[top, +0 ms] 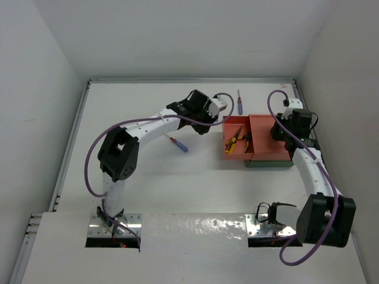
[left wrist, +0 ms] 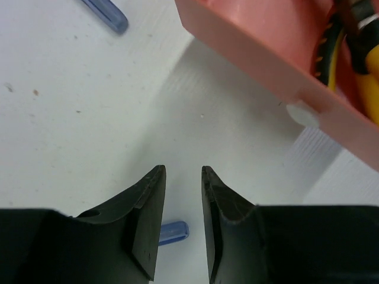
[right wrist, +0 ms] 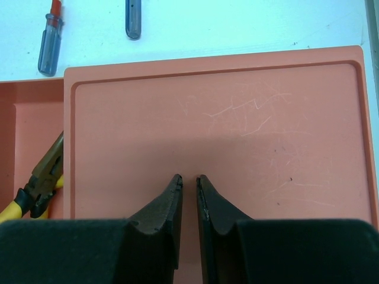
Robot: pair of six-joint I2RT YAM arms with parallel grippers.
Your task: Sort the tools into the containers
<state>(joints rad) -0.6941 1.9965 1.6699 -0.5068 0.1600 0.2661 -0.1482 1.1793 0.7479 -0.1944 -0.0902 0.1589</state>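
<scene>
Two pliers (top: 235, 141) with yellow handles lie in the orange-red tray (top: 238, 121); the right wrist view shows one of the pliers (right wrist: 41, 180) at its left edge. My left gripper (top: 214, 118) hovers over the table beside that tray (left wrist: 254, 59), open (left wrist: 183, 171) and empty. A blue screwdriver handle tip (left wrist: 174, 232) peeks out behind its left finger. Another screwdriver (top: 177, 143) lies on the table farther back, and one screwdriver (top: 240, 102) sits beyond the tray. My right gripper (top: 279, 135) hangs over an orange-red rimmed panel (right wrist: 237, 118), jaws (right wrist: 189, 177) a narrow slit apart, empty.
The orange-red panel (top: 263, 139) lies over the dark green tray (top: 269, 161), which shows only along its near edge. Two screwdriver handles (right wrist: 50, 41) (right wrist: 133, 18) lie on the table beyond the panel. White walls close in the table on three sides.
</scene>
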